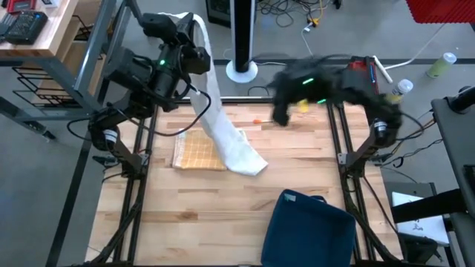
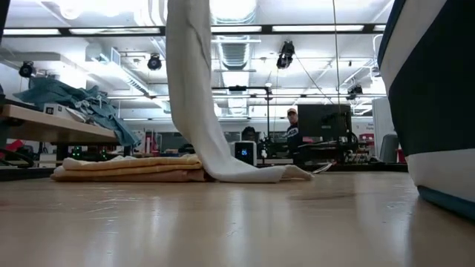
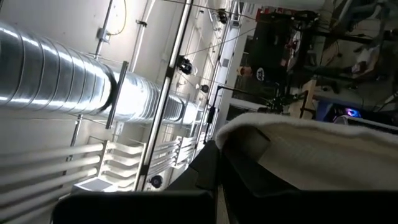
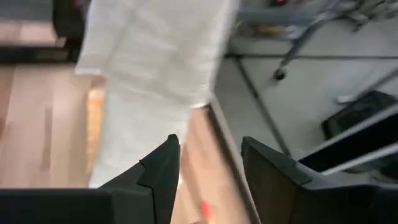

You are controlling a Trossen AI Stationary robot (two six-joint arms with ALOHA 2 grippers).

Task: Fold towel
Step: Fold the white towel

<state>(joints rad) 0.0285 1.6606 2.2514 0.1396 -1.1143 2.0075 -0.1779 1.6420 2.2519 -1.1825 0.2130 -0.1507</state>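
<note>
My left gripper (image 1: pixel 191 37) is raised above the table's far left, shut on a long white towel (image 1: pixel 215 111). The towel hangs down from it, and its lower end (image 2: pixel 252 174) lies bunched on the wood. Beside that end a folded yellow towel (image 1: pixel 199 152) lies flat on the table, and the white towel overlaps its right edge. My right gripper (image 4: pixel 211 168) hovers open and blurred over the table's far right (image 1: pixel 282 115), with nothing between its fingers. It faces the white towel (image 4: pixel 155 62) from a distance. My left gripper holds the white towel by its upper end (image 3: pixel 261 134), which drapes over the dark fingers (image 3: pixel 217 174). How many layers it has cannot be seen. The towel hangs slack below the gripper (image 2: pixel 189 89), its lower end on the table against the yellow towel.
A dark blue bin (image 1: pixel 308 230) stands at the near right of the table. A small orange bit (image 1: pixel 257 120) lies on the wood near the far edge. The arms' black frames run along both sides. A person (image 2: pixel 292 126) sits far behind the table.
</note>
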